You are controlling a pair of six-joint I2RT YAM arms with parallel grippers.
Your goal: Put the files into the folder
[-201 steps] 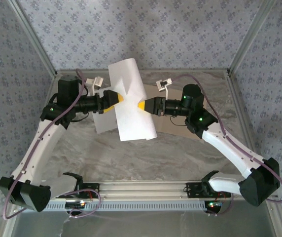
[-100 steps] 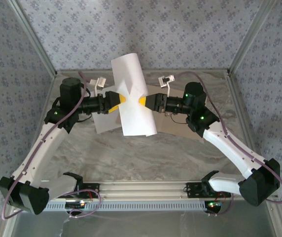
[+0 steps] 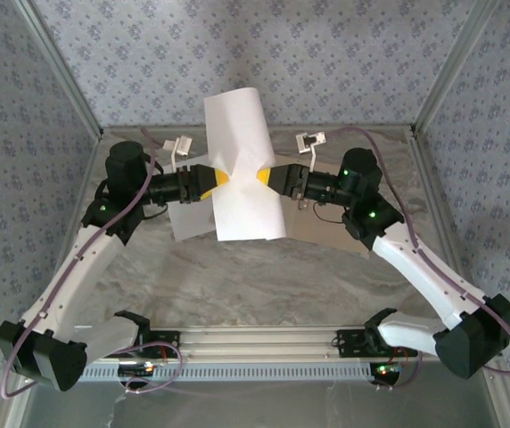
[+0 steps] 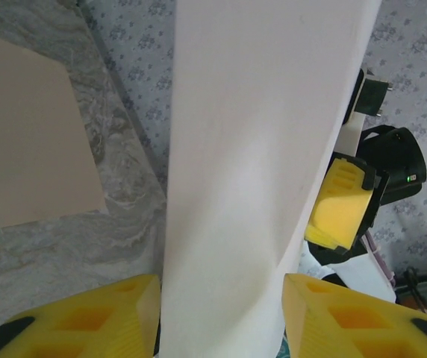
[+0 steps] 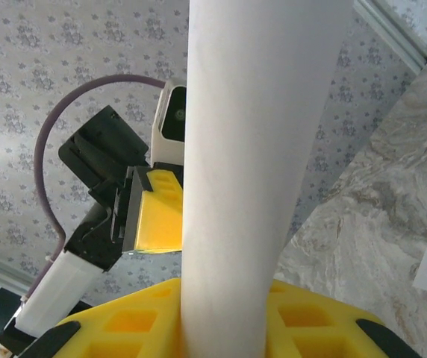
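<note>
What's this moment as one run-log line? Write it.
right tool: clamped on raised white sheet | left tool: jaws astride same sheet, grip unclear | second sheet: on table | folder: on table

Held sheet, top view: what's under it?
Beneath the held sheet, a second white sheet pokes out left and a tan folder edge right. Their middles, including the folder's crease, are covered.

white paper sheet (image 3: 240, 134) raised at centre far, standing upright, curled into a loose roll, pinched narrow at mid-height, second white sheet (image 3: 186, 223) lying flat just left of it, tan folder (image 3: 322, 234) flat on the table (image 3: 237, 276), showing right of the raised sheet
</note>
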